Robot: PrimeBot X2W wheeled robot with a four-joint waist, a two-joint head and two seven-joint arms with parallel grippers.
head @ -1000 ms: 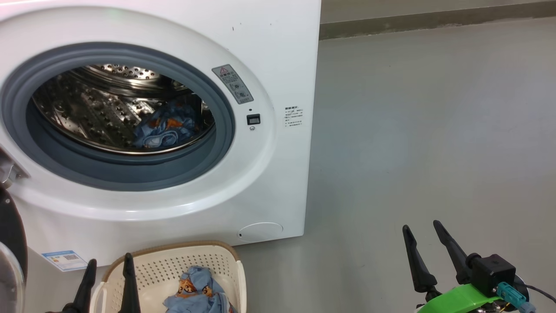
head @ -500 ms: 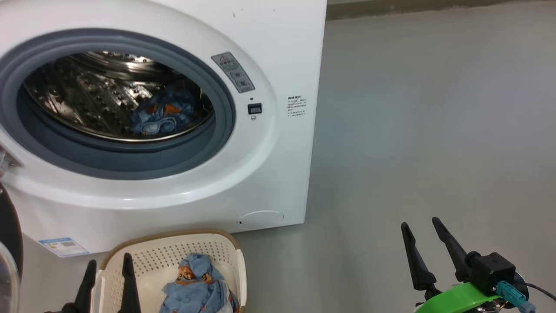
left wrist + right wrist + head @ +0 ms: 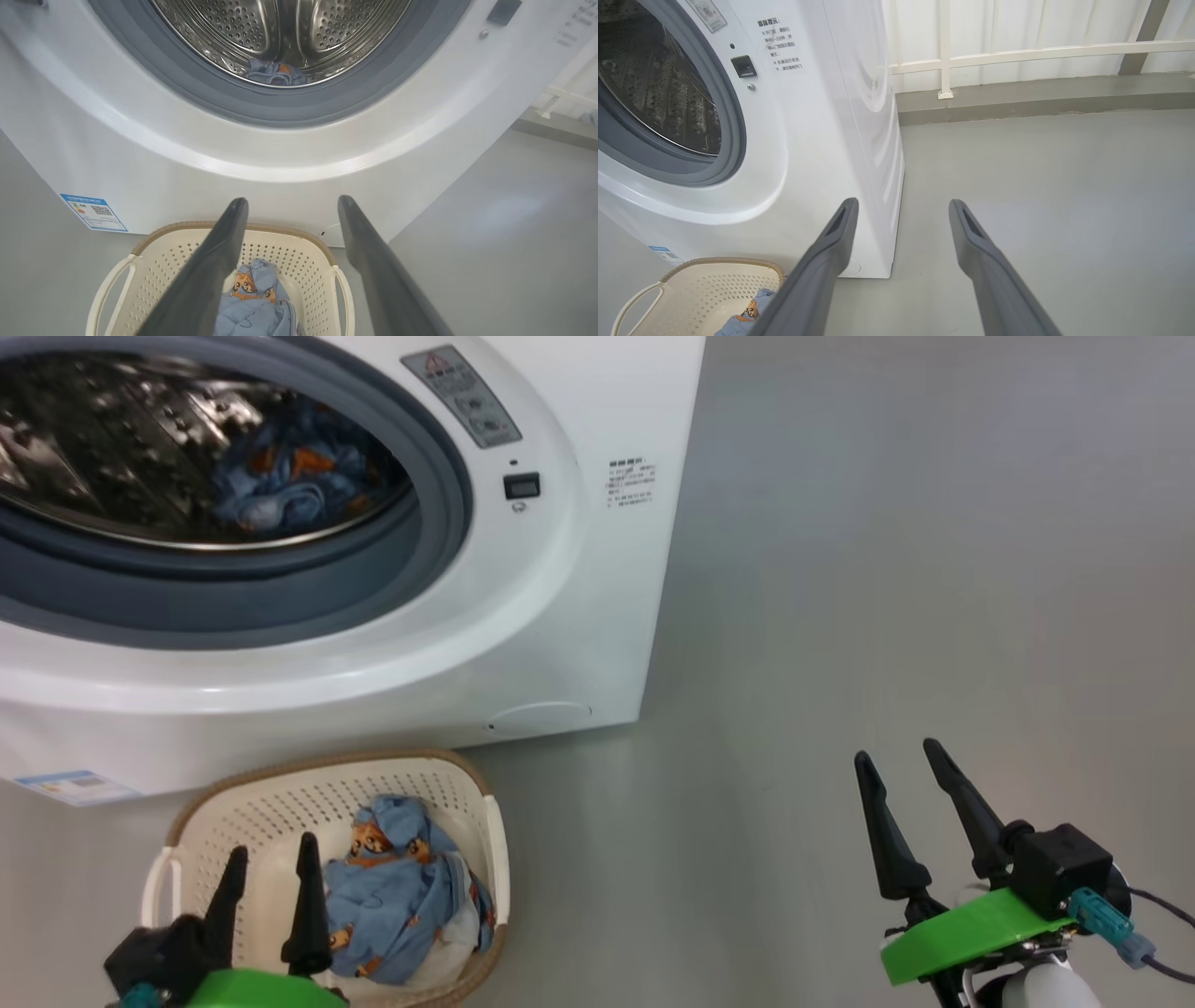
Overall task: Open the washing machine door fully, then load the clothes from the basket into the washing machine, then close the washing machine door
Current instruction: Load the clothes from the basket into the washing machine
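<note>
The washing machine stands with its drum mouth uncovered; the washing machine door is out of view. One bundle of the clothes lies inside the drum. The basket sits on the floor just in front of the machine, holding more light blue clothes. My left gripper hovers open over the basket's left half, nothing between its fingers; in the left wrist view it points over the basket toward the drum. Off to the right, my right gripper is open above bare floor.
Grey floor stretches to the right of the machine. A white railing and a low grey kerb run along the wall behind it. A blue label marks the machine's lower left front.
The head camera has tilted down, so the machine has slid up the picture and more of the basket shows. Both grippers stay open and empty.
</note>
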